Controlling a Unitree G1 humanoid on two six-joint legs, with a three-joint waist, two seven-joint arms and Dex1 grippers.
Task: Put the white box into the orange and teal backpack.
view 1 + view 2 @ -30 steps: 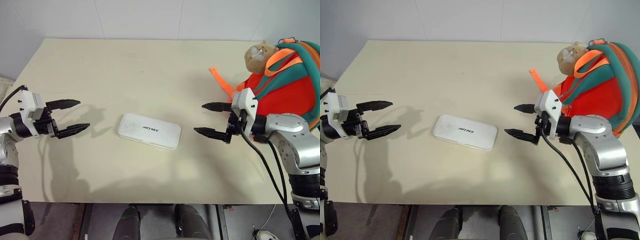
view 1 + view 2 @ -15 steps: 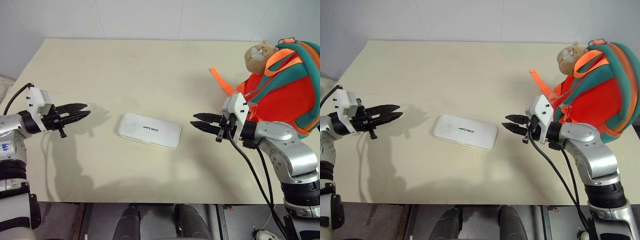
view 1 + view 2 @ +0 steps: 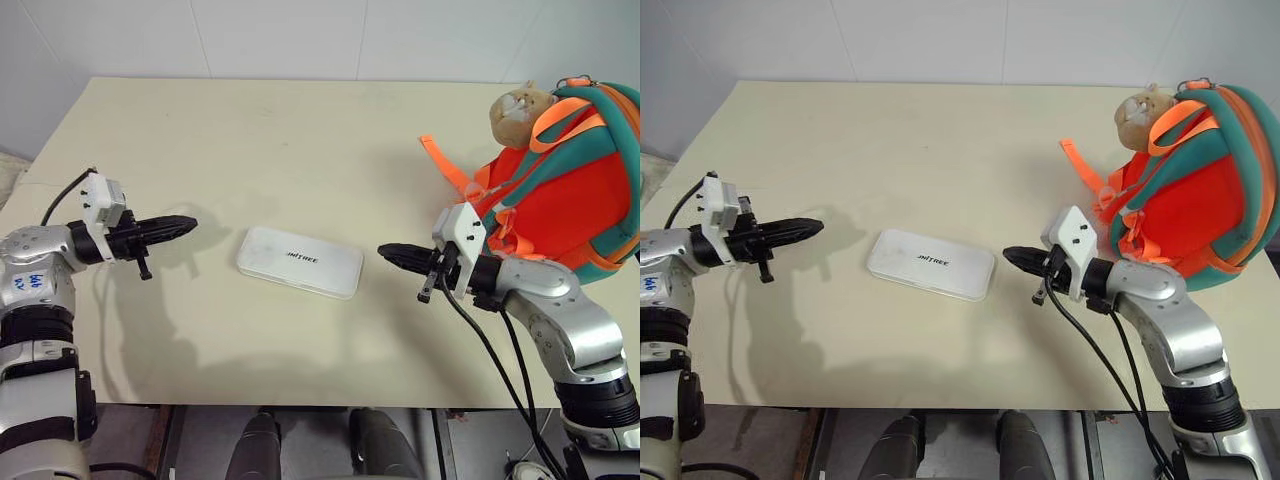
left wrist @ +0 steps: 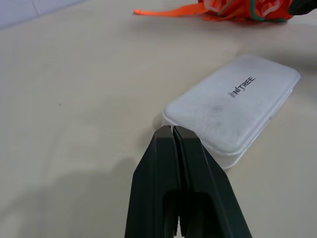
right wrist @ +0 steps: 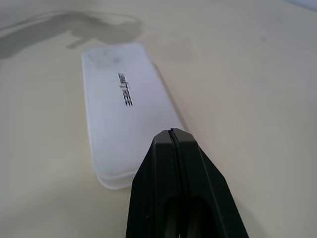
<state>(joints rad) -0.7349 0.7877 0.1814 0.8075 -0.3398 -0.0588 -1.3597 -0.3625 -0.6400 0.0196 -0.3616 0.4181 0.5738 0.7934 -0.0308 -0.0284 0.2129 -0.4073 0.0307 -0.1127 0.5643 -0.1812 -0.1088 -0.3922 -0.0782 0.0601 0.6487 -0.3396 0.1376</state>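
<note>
Left wrist view, flat matte rounded-corner white box (image 4: 235, 104), smooth table (image 4: 74, 74)

Bench (image 3: 300, 130): pale cream top, rectangular, reaching back to a white wall at 12 o'clock.
White box (image 3: 299, 261): lies flat near the middle of the bench, long side running from 9 towards 3 o'clock and slightly skewed, dark lettering on its lid.
Orange and teal backpack (image 3: 575, 190): sits on the bench at about 2 o'clock from the box, well apart from it, by the bench's edge.
Orange strap (image 3: 443, 163): trails from the backpack flat across the bench towards 10 o'clock.
</note>
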